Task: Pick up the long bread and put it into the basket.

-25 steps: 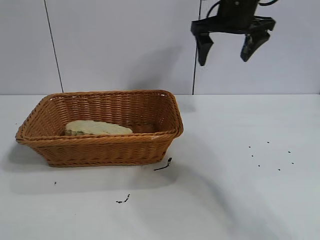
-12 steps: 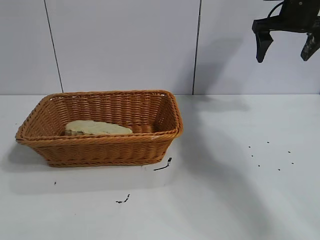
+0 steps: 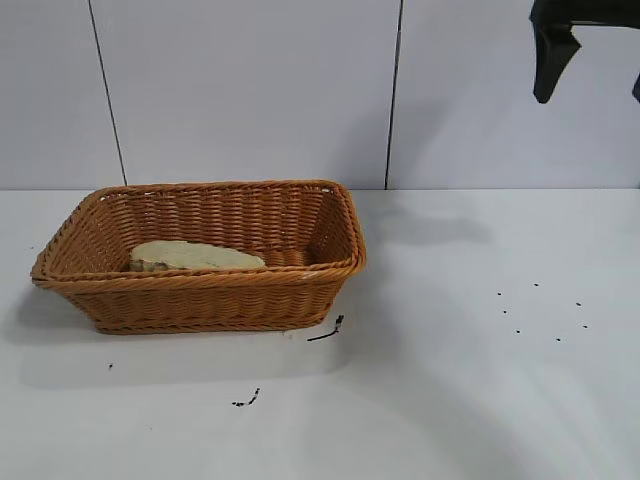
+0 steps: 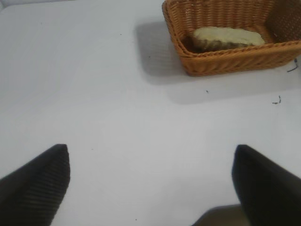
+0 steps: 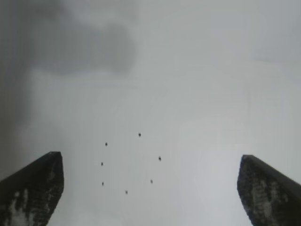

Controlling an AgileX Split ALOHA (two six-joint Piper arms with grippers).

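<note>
The long bread, a pale tan loaf, lies inside the wicker basket at the table's left, toward its front left. Both also show in the left wrist view: the bread and the basket. My right gripper hangs high at the top right, far from the basket, open and empty; only one finger shows fully. In its wrist view the right gripper is wide open over bare table. My left gripper is open and empty over the table, well away from the basket, and is out of the exterior view.
A ring of small black specks marks the table at the right, also in the right wrist view. Black scraps lie by the basket's front corner and nearer the front. A grey wall stands behind.
My right gripper has moved right and upward, away from above the basket, and now partly leaves the picture. The bread and basket have not moved.
</note>
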